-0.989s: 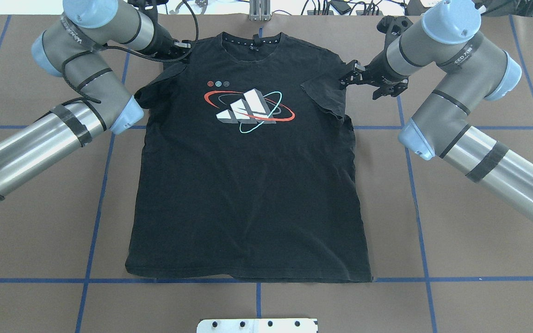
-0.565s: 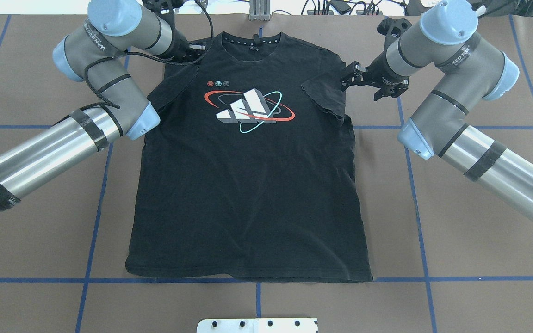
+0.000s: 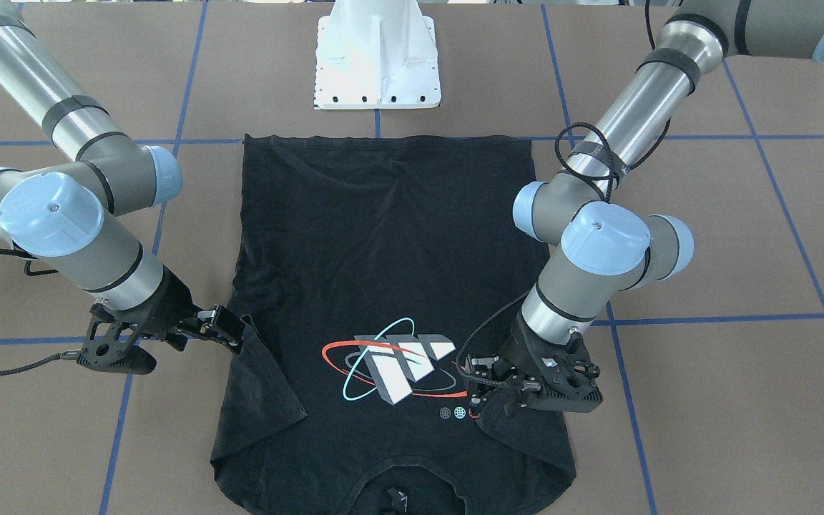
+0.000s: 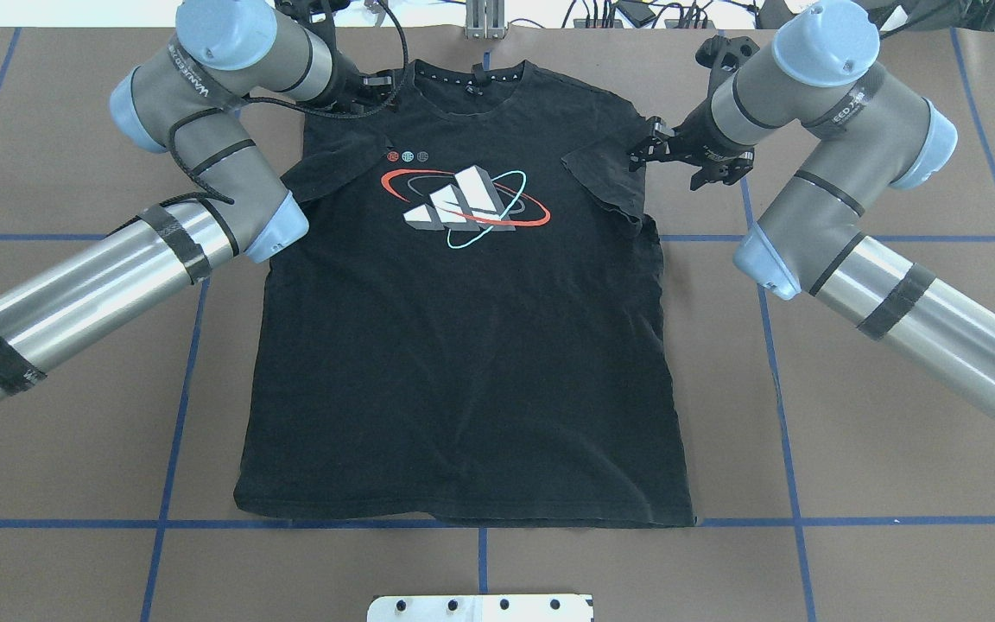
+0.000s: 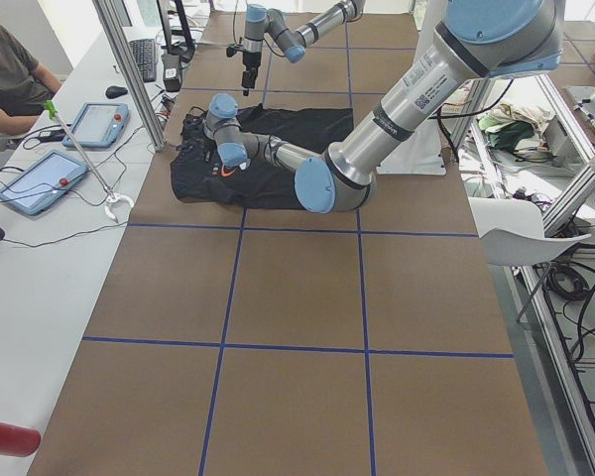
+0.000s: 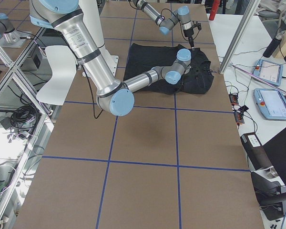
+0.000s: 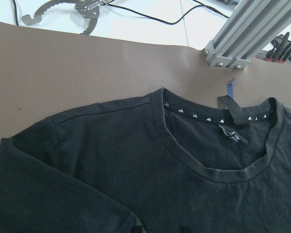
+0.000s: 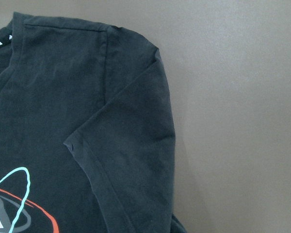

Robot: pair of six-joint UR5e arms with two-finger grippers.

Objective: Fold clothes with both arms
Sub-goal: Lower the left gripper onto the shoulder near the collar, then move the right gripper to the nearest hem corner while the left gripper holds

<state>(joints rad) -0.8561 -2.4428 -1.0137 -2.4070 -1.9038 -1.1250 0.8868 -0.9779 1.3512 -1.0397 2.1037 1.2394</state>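
Note:
The black T-shirt (image 4: 463,363) lies flat and face up on the brown table, collar at the far edge; it also shows in the front view (image 3: 383,236). Its orbit graphic (image 4: 463,207) is uncovered. My left gripper (image 3: 487,402) is opening to release the left sleeve (image 4: 338,168), which it has folded in over the chest beside the small logo dots (image 4: 408,156). In the overhead view its wrist hides it. My right gripper (image 4: 643,149) is open at the shoulder edge, just beside the right sleeve (image 4: 605,186), which lies folded in flat (image 8: 131,136).
The white pedestal base (image 3: 378,57) stands at the near edge behind the hem. An aluminium post (image 7: 237,43) stands just beyond the collar. Blue tape lines (image 4: 178,380) grid the table. Tablets (image 5: 89,124) and an operator sit past the far edge.
My left arm has swung right and carried the left sleeve in over the chest toward the graphic. My right gripper has shifted slightly; the right sleeve has stayed flat.

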